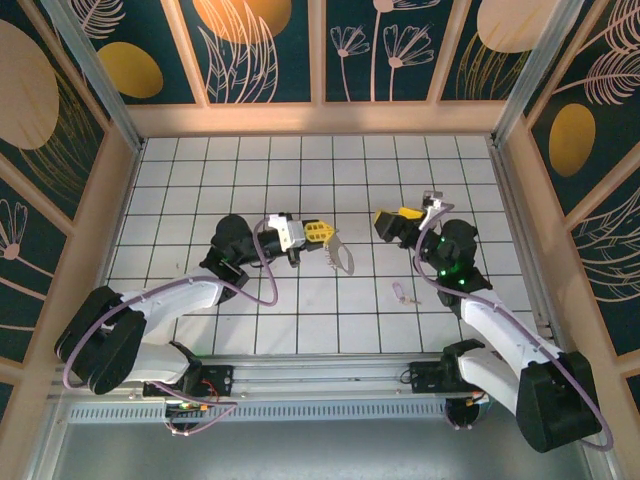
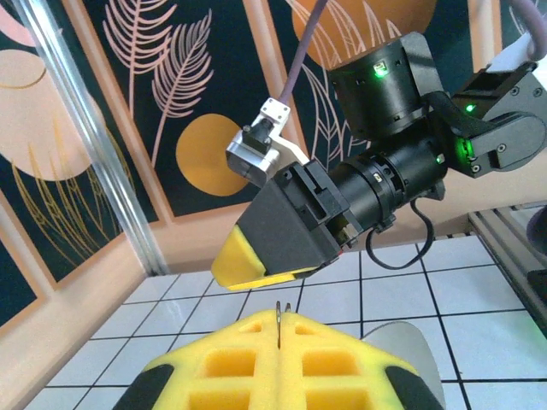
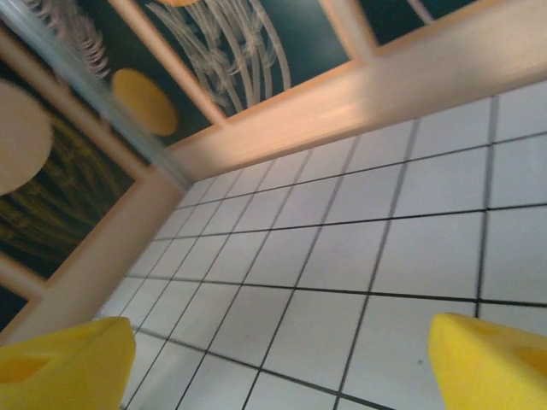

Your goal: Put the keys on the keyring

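Keyring [image 1: 341,256] being pinched by left gripper [image 1: 322,235]; right gripper [image 1: 392,220] being held wide, empty; key [image 1: 402,292] lying near right, pickup likely needed next.

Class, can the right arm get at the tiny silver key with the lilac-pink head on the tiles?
Probably yes: the key lies alone on tiles beside that arm, and the right gripper is open and empty, though it must fold back.

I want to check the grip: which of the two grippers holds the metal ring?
The left gripper: its yellow pads are shut on the keyring, which sticks out beyond them. The right gripper stands open, with nothing between its fingers.
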